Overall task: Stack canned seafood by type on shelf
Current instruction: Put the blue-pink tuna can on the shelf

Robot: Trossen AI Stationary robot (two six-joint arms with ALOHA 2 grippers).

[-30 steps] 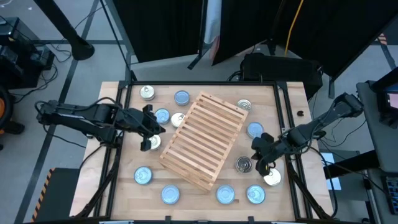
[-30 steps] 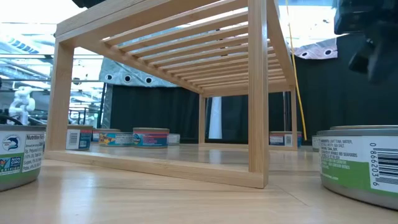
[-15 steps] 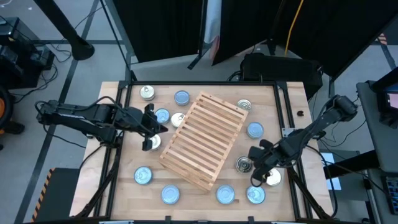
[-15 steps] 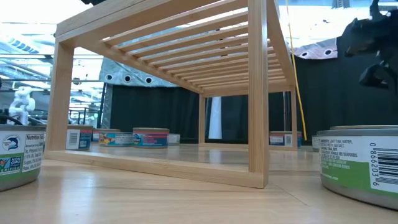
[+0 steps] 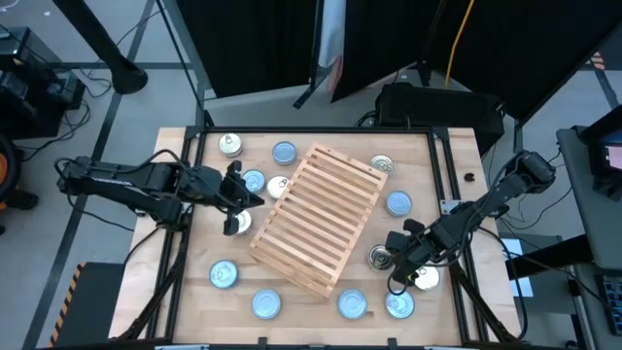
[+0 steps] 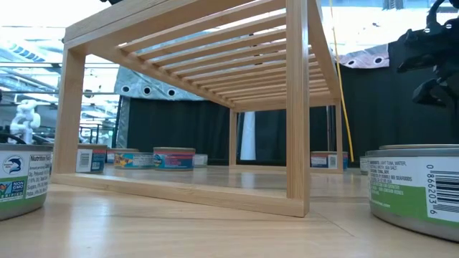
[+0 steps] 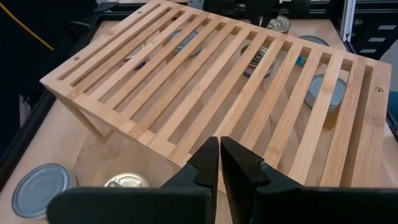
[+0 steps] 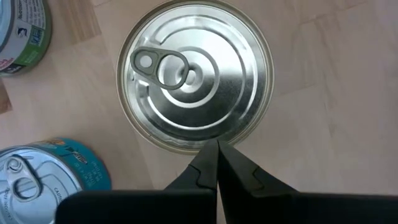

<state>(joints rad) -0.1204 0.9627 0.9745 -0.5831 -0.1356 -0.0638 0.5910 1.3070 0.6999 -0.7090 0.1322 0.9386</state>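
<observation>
Bamboo shelf (image 5: 319, 220) mid-desk, hiding tins beneath its slats.
Right end effector (image 8: 216, 163) closed, empty, above a silver pull-tab tin (image 8: 194, 78); left end effector (image 7: 220, 163) closed, empty, facing the shelf.

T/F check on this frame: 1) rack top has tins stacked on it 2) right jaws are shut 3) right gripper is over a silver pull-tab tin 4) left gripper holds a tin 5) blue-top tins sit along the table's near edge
1) False. The rack has nothing on top; all tins are on the table.
2) True. The right gripper has its jaws together.
3) True. It hangs above the silver tin.
4) False. The left gripper is shut and empty, facing the rack.
5) True. Blue-top tins line the near edge.
</observation>
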